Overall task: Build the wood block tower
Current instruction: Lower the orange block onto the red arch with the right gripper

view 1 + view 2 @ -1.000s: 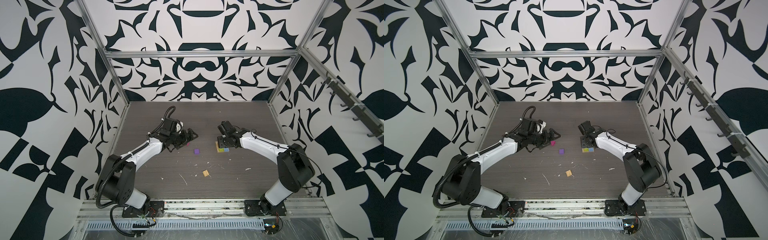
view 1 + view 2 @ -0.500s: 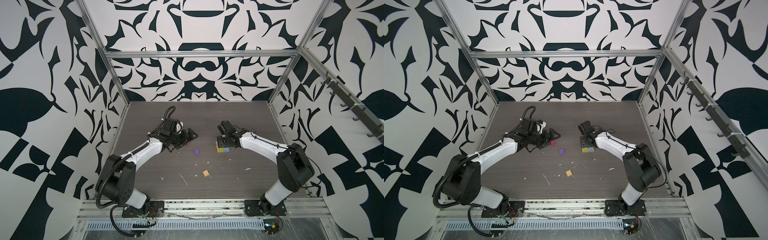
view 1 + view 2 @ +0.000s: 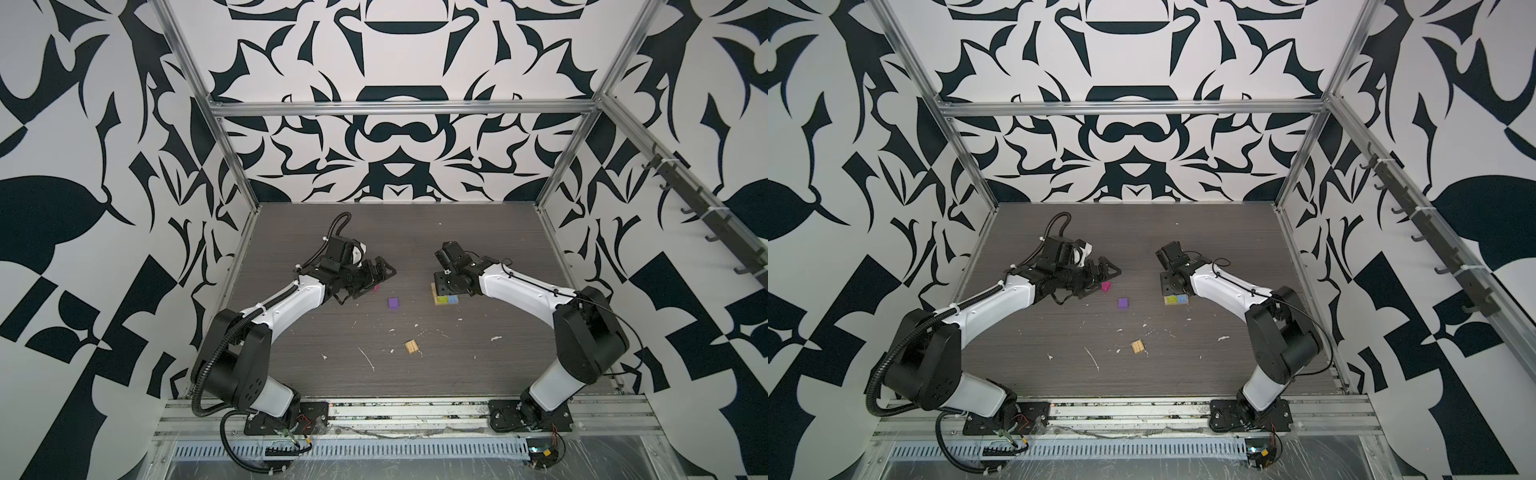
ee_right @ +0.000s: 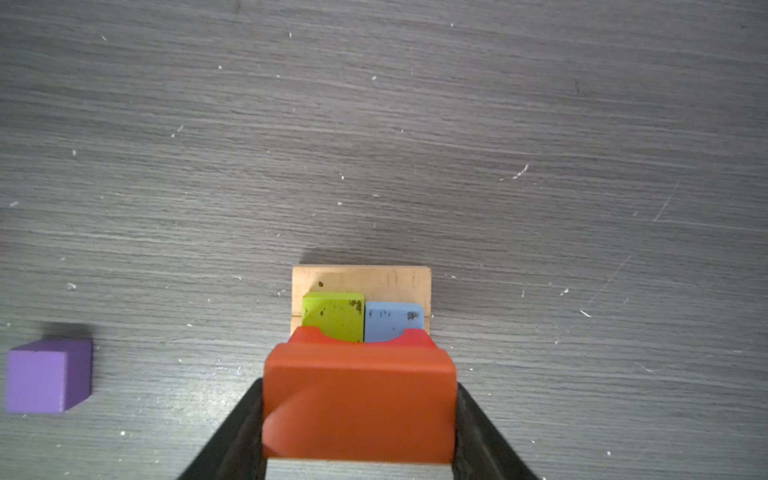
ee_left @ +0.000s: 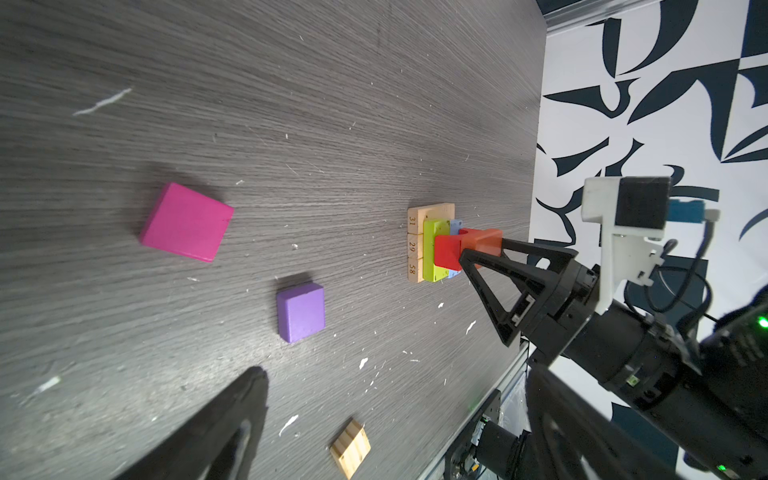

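Right end effector (image 4: 359,415) clamps the orange block (image 4: 359,386), tower (image 4: 332,316) directly beneath its tips; left end effector (image 3: 1105,279) gapes wide, pink cube (image 5: 187,222) lying just ahead of it.

- Black-and-white patterned walls (image 3: 395,137) close in three sides.
- A silver metal frame (image 3: 399,109) runs along their edges.
- The dark grey wood-grain tabletop (image 3: 415,232) is strewn with white flecks (image 3: 368,359).
- A dark hook rail (image 3: 715,216) lines the right wall.

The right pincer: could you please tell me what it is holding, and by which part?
The right pincer holds the orange block, clamped by its two opposite side faces.
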Robot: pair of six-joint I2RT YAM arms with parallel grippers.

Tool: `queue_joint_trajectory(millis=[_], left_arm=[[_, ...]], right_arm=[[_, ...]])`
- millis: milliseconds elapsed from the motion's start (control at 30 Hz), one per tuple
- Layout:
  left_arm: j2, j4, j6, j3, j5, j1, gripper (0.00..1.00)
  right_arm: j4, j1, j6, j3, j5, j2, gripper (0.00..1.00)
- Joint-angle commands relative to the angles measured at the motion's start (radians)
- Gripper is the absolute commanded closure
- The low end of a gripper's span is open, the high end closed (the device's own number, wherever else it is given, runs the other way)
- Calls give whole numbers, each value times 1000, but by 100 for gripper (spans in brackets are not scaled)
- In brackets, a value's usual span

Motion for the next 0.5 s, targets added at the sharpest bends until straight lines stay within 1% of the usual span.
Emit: queue_joint_trajectory(millis=[0,467], left_arm=[[2,8,-5,33,-7,-4,0],[6,8,-6,35,-4,-6,0]], right_arm=[[-7,-3,12,2,16,-27,44],[-3,-3,15,-5,16,-34,43]])
